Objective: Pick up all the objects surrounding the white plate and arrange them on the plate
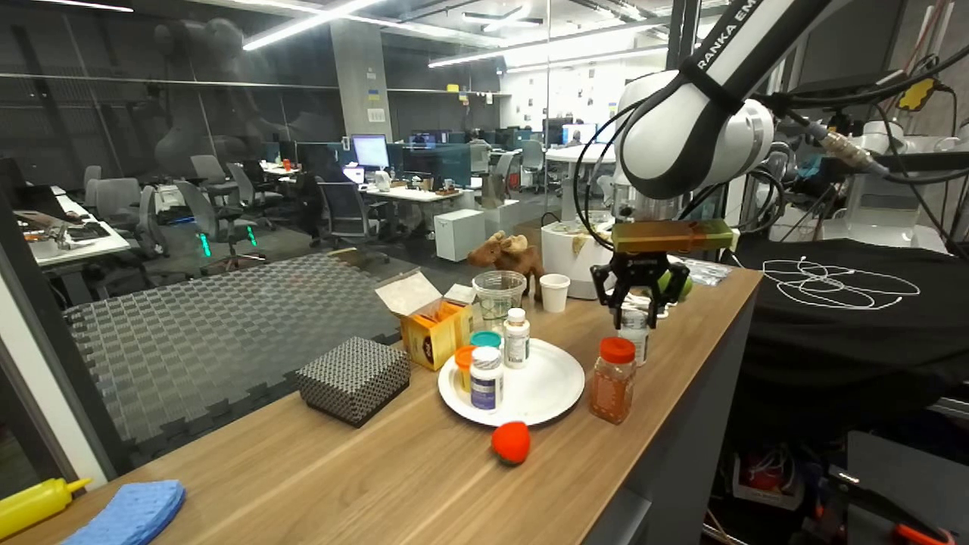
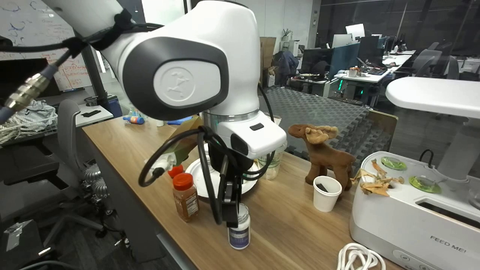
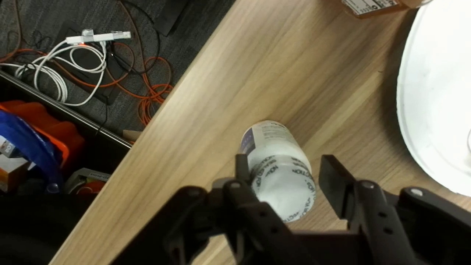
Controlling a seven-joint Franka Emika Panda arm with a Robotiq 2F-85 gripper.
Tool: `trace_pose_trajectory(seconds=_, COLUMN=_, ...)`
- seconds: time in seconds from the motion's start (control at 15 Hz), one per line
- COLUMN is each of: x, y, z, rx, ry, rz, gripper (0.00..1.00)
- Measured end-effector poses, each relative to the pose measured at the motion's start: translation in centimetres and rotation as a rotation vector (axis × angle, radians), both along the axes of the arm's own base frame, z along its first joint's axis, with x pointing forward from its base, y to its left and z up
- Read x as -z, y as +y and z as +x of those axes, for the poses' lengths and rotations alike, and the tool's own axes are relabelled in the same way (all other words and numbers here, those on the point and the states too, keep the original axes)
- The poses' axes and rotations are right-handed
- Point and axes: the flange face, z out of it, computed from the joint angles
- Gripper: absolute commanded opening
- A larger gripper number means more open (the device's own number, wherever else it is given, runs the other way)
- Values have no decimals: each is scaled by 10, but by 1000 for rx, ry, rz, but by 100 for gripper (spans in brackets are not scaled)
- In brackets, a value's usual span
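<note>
1. White bottle (image 2: 239, 236): upright on table (image 2: 285, 228), right of plate (image 1: 556, 378) in an exterior view.
2. Claw (image 3: 285, 165) — jaws straddling the bottle's top, parted wider than it; gap plate-side, no grip.
3. Risk: one jaw landing first could tip it; so high a hold may slip.

Bright ceiling lights (image 1: 310, 23) (soft shadows)

Plate (image 1: 551, 382) partly bare — gap to red-lidded jar (image 1: 612, 384) seemingly slim.
</note>
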Motion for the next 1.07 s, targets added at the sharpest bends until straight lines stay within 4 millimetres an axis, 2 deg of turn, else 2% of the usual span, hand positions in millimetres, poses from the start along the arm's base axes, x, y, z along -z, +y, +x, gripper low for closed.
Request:
trace_pose_trajectory(seconds=0.07, x=1, y=-1, z=0, rx=2, ry=1, rz=0, gripper=19)
trace_pose_trajectory(seconds=0.4, x=-1, y=-3, z=1, rx=5, ry=-15, rz=-5, gripper=19)
trace_pose_trajectory(seconds=0.6, x=-10, y=0, z=5, rx=-18, ry=-43, rz=-26, gripper=19)
trace_pose_trajectory(seconds=0.87, x=-44, y=20, z=11, rx=-89, ry=-83, rz=-111, gripper=19)
trace_pose_trajectory(seconds=1.07, x=-79, y=49, z=13, rx=-152, ry=-102, rz=-160, gripper=19)
